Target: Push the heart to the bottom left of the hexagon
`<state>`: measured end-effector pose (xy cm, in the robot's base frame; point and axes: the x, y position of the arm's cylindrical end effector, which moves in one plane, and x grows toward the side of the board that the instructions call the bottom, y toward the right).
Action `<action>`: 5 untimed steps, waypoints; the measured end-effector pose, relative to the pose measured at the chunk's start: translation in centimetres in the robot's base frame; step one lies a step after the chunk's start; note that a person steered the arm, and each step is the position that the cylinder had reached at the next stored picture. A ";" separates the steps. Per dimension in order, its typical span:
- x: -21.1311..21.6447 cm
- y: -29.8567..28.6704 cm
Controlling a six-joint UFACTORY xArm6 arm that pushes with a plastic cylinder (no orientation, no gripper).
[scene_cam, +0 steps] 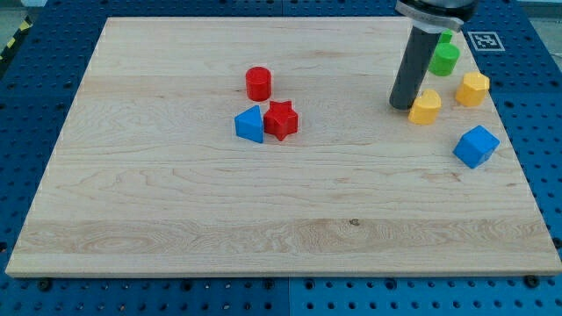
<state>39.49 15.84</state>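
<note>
A yellow heart (426, 108) lies near the view's right edge of the wooden board (176, 202). A yellow hexagon (471, 89) sits just to its upper right, a small gap apart. My tip (401, 106) is on the board right against the heart's left side. The dark rod rises from the tip towards the view's top. The heart is below and to the left of the hexagon.
A green cylinder (444, 59) stands above the heart, partly behind the rod. A blue cube (476, 146) lies below the hexagon near the right edge. A red cylinder (258, 83), a red star (281, 119) and a blue triangle (249, 125) cluster left of centre.
</note>
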 end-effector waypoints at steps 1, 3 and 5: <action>0.2 -0.1; 0.3 1.8; 1.7 3.6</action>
